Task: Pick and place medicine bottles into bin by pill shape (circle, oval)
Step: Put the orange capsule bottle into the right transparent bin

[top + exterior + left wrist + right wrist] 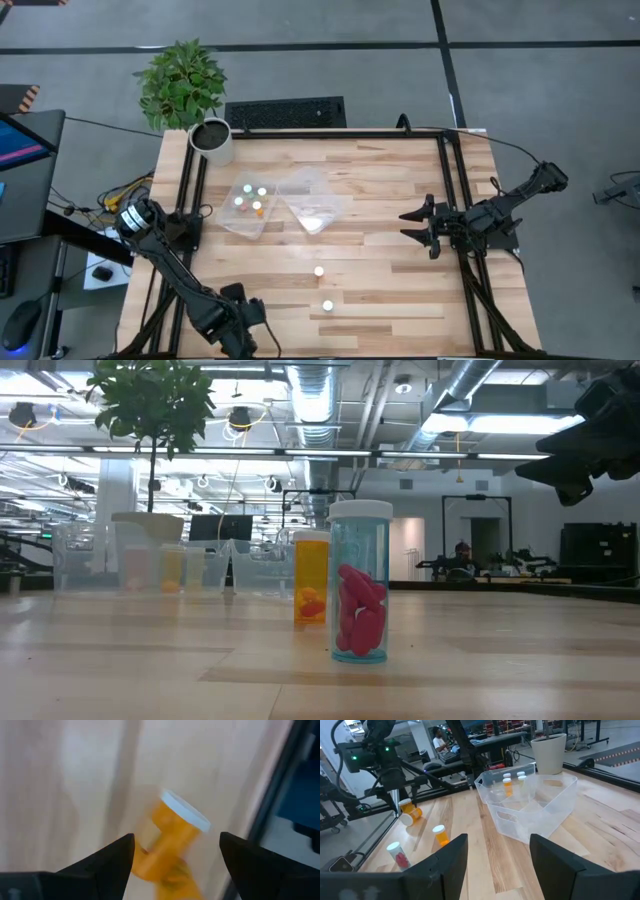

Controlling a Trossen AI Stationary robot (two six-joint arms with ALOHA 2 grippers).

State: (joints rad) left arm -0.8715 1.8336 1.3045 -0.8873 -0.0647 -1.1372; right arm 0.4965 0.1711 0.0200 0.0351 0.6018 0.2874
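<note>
1. Hanging over the near left corner of the worktop (380,215), the left gripper (177,852) has its fingers spread wide, pinching nothing.
2. An orange medicine bottle (170,847) with a white cap lies on its side on the wood between and beyond those fingers; the right wrist view shows it (410,812) just below that gripper.
3. 2 more medicine bottles stand upright near the front middle: an orange one (311,576) and a clear one holding pink pills (360,582).
4. Several capped bottles (250,200) sit inside the left clear bin (232,222); the right clear bin (335,205) touches it.
5. Fingers apart, the right gripper (415,225) waits at the right side.
</note>
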